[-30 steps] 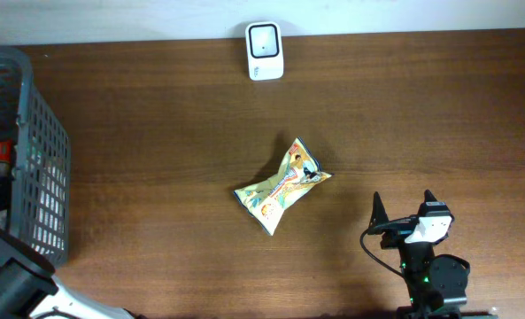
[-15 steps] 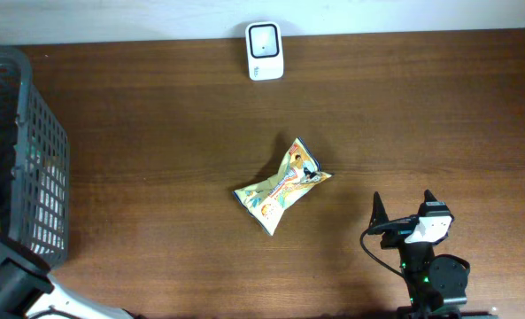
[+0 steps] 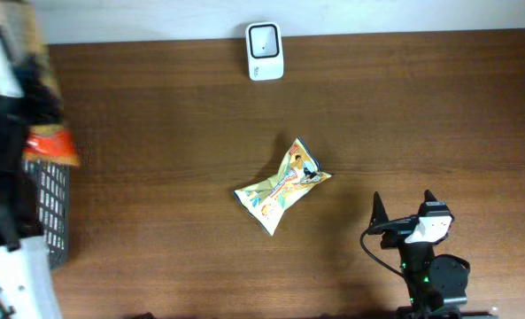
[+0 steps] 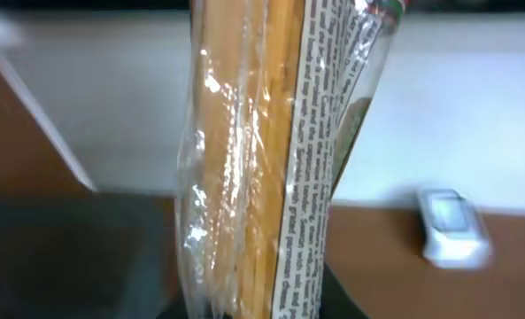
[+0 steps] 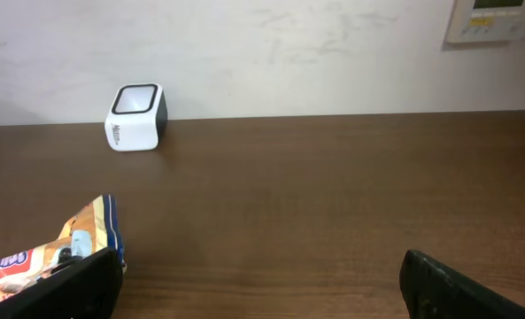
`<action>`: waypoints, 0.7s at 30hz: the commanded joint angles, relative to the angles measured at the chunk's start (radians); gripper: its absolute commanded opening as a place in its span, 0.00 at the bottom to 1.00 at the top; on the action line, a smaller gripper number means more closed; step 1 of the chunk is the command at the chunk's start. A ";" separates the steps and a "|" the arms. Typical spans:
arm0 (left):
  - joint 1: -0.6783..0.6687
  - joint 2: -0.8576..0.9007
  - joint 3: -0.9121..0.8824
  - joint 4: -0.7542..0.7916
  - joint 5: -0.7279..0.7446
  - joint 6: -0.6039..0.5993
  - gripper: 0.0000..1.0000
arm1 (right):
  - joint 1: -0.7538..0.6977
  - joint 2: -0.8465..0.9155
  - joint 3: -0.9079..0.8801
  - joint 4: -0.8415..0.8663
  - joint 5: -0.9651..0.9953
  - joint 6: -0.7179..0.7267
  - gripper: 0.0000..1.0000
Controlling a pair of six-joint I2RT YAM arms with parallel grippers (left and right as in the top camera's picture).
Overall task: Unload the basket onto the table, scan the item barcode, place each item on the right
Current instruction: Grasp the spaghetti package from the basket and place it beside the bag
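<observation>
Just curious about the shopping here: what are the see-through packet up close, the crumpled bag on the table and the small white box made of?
Packet: clear glossy plastic film, by its shiny creases and the tan strands showing through. Bag: probably printed plastic or foil film; it lies crumpled with pinched ends. White box: seemingly smooth hard plastic, with a dark window.

Top-down overhead, low wrists, shared scanner (image 3: pixel 265 51)
</observation>
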 commanded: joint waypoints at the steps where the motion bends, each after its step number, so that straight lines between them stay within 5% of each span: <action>1: -0.223 0.080 -0.022 -0.249 -0.108 -0.213 0.00 | -0.006 -0.005 0.004 -0.022 0.009 0.006 0.99; 5: -0.441 0.373 -0.190 -0.272 -0.108 -0.366 0.00 | -0.006 -0.005 0.004 -0.022 0.009 0.006 0.99; 12: -0.707 0.724 -0.204 -0.127 -0.109 -0.575 0.00 | -0.006 -0.005 0.004 -0.022 0.009 0.006 0.99; 13: -0.730 0.739 -0.204 -0.117 -0.109 -0.575 0.17 | -0.006 -0.005 0.004 -0.022 0.009 0.006 0.99; 14: -0.734 0.740 -0.204 -0.116 -0.116 -0.575 0.62 | -0.006 -0.005 0.004 -0.022 0.009 0.006 0.99; 16: -0.717 0.729 -0.156 -0.148 -0.116 -0.508 1.00 | -0.006 -0.005 0.004 -0.022 0.009 0.006 0.99; 21: -0.484 0.575 0.413 -0.534 -0.222 -0.234 0.99 | -0.006 -0.005 0.004 -0.022 0.009 0.006 0.99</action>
